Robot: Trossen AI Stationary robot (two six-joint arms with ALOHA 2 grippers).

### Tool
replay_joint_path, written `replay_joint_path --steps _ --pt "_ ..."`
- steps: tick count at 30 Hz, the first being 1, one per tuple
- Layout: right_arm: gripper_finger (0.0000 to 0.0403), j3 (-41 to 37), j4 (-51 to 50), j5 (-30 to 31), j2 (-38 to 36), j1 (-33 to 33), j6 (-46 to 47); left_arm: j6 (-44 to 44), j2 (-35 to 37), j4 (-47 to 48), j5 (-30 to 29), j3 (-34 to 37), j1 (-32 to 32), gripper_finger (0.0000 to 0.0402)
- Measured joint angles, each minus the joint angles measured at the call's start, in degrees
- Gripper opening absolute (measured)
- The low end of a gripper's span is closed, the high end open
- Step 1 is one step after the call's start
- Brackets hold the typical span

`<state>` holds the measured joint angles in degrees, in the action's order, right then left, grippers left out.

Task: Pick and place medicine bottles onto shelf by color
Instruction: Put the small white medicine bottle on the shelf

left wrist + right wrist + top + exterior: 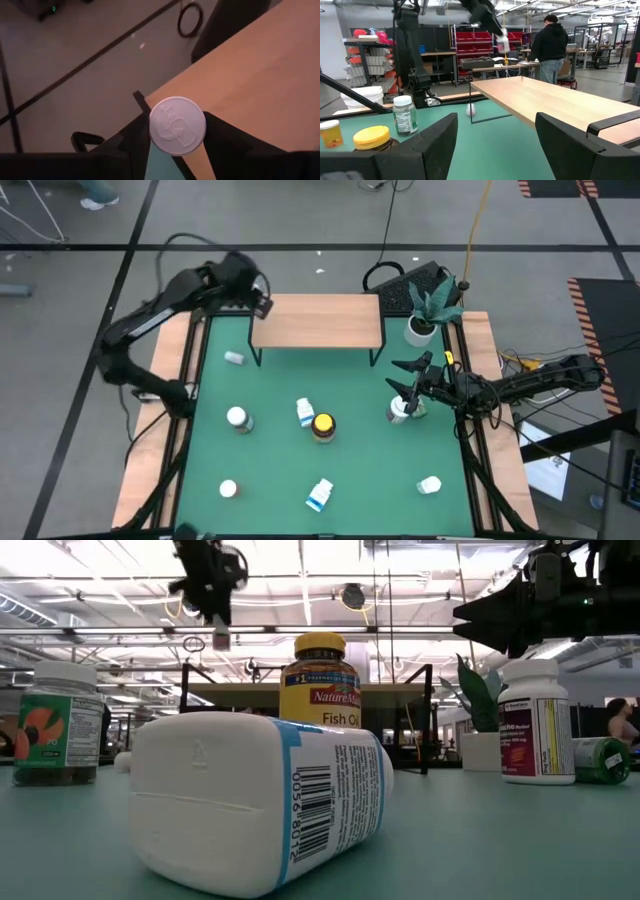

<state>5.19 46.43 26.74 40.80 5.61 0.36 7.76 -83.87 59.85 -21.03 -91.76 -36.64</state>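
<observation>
Overhead, the left gripper (262, 305) is seen at the left corner of the low shelf with its light wood top (318, 320), while small white pill bottles (236, 418) are scattered on the green mat and the right gripper (408, 377) is held above a white bottle (399, 411). From the left wrist, a white-capped bottle (177, 125) is seen clamped between the fingers (131, 137) over the shelf corner. From the right wrist, the right fingers (436, 135) are spread wide around nothing.

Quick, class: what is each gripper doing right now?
Left gripper: shut on a white-capped bottle over the shelf corner.
Right gripper: open, empty.
</observation>
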Motion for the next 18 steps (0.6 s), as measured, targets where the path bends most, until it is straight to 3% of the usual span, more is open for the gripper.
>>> replay_joint_path --steps 7,12,18 --pt "0.0263 0.0 -2.67 0.0 0.0 0.0 0.23 -0.62 -9.0 -4.0 3.67 -0.27 -4.38 0.0171" --pt "0.0263 0.0 -3.03 0.0 0.0 0.01 0.97 -1.8 -10.76 -6.54 10.85 -0.27 -7.04 0.0169" --pt "0.0263 0.0 -3.41 -0.02 -0.02 0.0 1.99 -5.67 -10.65 -6.92 11.44 0.41 -8.23 0.017"
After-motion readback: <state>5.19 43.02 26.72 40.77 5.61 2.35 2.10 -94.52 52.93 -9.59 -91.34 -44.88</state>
